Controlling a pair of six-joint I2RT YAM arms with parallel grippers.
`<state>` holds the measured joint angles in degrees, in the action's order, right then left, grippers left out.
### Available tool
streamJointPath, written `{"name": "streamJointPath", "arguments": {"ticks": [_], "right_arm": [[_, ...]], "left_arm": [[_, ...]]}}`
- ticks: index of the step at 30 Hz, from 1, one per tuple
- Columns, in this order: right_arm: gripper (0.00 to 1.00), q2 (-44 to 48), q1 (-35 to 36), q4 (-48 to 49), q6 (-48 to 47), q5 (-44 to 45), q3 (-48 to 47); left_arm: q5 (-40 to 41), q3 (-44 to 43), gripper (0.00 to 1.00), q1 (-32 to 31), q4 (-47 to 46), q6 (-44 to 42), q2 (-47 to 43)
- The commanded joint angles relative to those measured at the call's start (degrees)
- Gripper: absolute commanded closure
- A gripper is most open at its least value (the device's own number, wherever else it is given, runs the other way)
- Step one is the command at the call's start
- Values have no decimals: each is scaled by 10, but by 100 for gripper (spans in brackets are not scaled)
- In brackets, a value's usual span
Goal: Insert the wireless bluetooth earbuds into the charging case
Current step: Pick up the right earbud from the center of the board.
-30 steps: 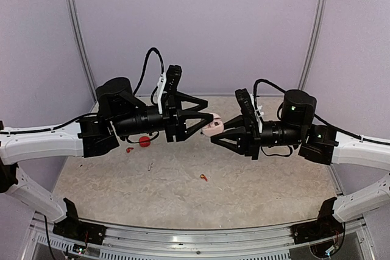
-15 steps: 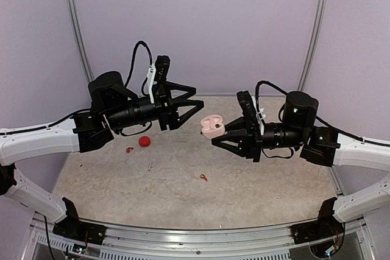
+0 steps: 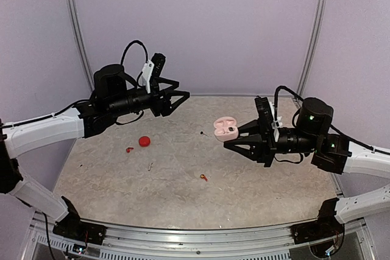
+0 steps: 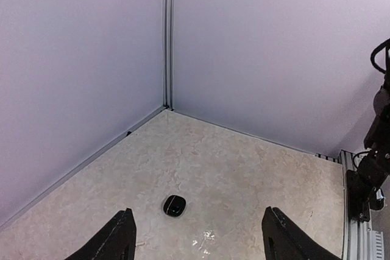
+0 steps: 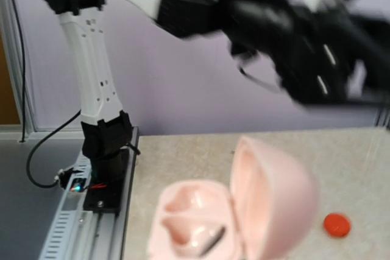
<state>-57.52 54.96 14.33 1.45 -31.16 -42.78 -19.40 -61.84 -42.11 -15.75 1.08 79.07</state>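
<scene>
The left gripper (image 3: 181,98) hangs above the table (image 3: 183,199) with its fingers (image 4: 119,240) spread wide and nothing between them. In the left wrist view a black round case (image 4: 175,205) lies on the tabletop ahead of the fingertips, roughly midway between them and well below. Beyond it the way is bare up to the back corner of the enclosure.

The right gripper (image 3: 226,138) is clamped on the pink charging case (image 3: 225,127), which sits at its fingertips, lifted clear of the table. The lid stands open and upright. A dark sliver (image 5: 210,243) lies in one well, but it is too small to tell what it is.

The two grippers face each other, well apart, with open air between them. Below and behind the left fingers lie a red round case (image 3: 144,142) and, just beside it, a red-orange earbud (image 3: 129,149). A pale grey earbud (image 3: 150,166) lies nearer the arm bases. An orange earbud (image 3: 203,177) rests on the table below the gap between the grippers. A black speck (image 3: 202,133) lies just off the right fingertips, toward the left arm.
</scene>
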Motion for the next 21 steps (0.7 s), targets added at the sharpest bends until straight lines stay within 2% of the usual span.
{"name": "streamJointPath", "arguments": {"ticks": [1,16,21], "right_arm": [[98,35,1,-14,-75,-10,6],[100,74,10,-88,-179,2,-1],[100,78,14,-104,-200,13,-4]], "left_arm": [[-24,-40,29,10,48,-38,56],[-39,-228,33,30,175,-94,308],[-38,-277,34,36,187,-90,372]]}}
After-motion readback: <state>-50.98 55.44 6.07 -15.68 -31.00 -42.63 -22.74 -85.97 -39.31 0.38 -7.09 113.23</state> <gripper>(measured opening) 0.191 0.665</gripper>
